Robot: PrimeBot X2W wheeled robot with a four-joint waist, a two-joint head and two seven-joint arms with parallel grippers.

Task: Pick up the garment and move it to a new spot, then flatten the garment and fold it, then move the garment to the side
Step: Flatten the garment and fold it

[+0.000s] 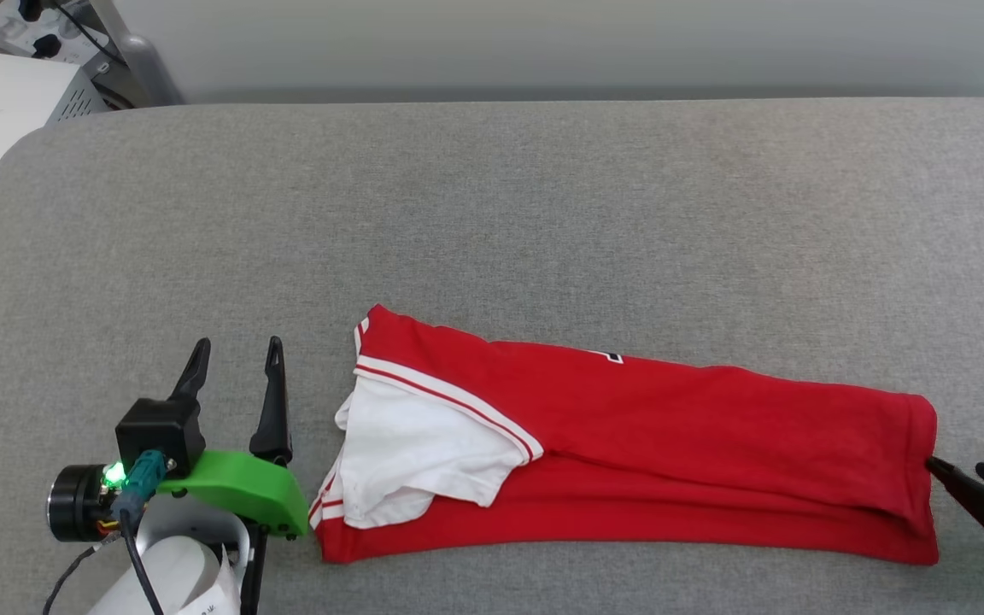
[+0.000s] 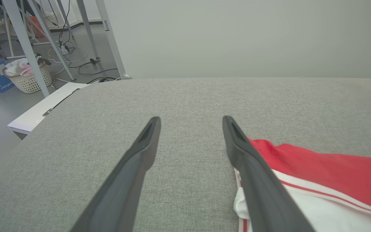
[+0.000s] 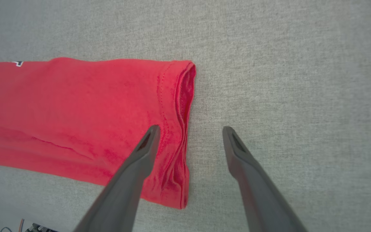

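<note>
Both claws are standing open and holding nothing. At the lower left of the head view, the left gripper (image 1: 237, 343) is pointing its two long dark fingers up the frame, spread apart, just beside the left end of the garment. A bright green plastic bracket (image 1: 236, 489) is sitting on its wrist. At the lower right edge, the right gripper (image 1: 957, 465) is reaching in with its tips parted at the garment's right-hand hem. Neither tip is touching the cloth.

The red jersey-style shirt with white sleeves and red-and-white striped trim (image 1: 671, 427) is lying as a long folded band across the lower centre and lower right of the head view, on a wide grey woven-fabric surface (image 1: 492, 213). One white sleeve (image 1: 424, 444) is lying crumpled on top at the band's left end.

In the left wrist view, the left gripper (image 2: 192, 119) is framing bare grey fabric, with the shirt (image 2: 317, 164) showing at the lower right. A pale woven laundry basket (image 2: 27, 79) is standing on the floor at the upper left.

In the right wrist view, the right gripper (image 3: 191, 128) is straddling the shirt's (image 3: 76, 106) stitched hem, one finger overlapping the red cloth.
</note>
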